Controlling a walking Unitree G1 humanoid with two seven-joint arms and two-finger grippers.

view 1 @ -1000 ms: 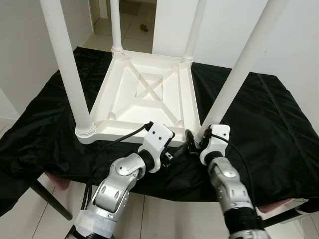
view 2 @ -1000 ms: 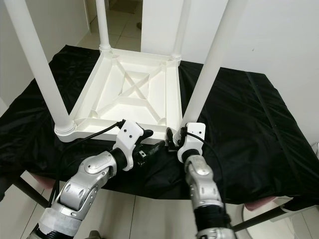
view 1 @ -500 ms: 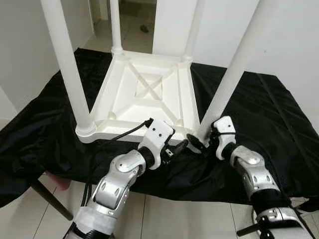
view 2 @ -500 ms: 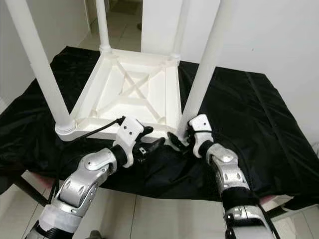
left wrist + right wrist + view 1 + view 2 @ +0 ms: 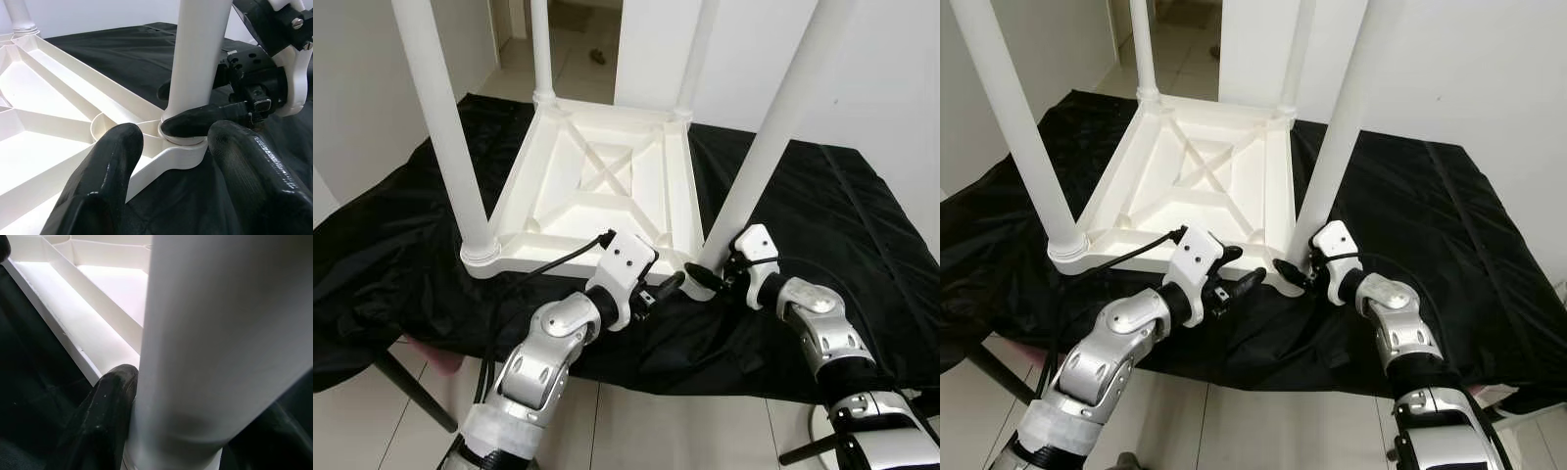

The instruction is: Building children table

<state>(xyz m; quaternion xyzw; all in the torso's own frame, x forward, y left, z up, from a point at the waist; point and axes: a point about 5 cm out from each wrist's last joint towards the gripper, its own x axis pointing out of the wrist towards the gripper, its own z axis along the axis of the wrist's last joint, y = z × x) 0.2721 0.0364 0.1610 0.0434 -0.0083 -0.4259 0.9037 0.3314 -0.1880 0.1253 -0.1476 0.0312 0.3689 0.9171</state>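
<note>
A white children's table [image 5: 597, 186] lies upside down on a black cloth [image 5: 822, 206], its legs pointing up. My right gripper [image 5: 705, 279] is shut on the foot of the near right leg [image 5: 769, 147], where the leg meets the table's corner. In the right wrist view, one black finger [image 5: 102, 416] presses against that leg [image 5: 220, 333]. My left gripper [image 5: 661, 291] hovers open just in front of the same corner. The left wrist view shows its two fingers [image 5: 105, 181] spread apart before the leg [image 5: 200, 54].
The black cloth covers a low surface whose front edge lies just under my arms, with tiled floor [image 5: 636, 431] below. The other three legs stand tall, the near left leg [image 5: 440, 127] close to my left arm. White walls and a doorway lie behind.
My right arm has swung out to the right while its gripper stayed at the leg's foot. The near right leg stands slightly more upright. My left gripper has barely moved.
</note>
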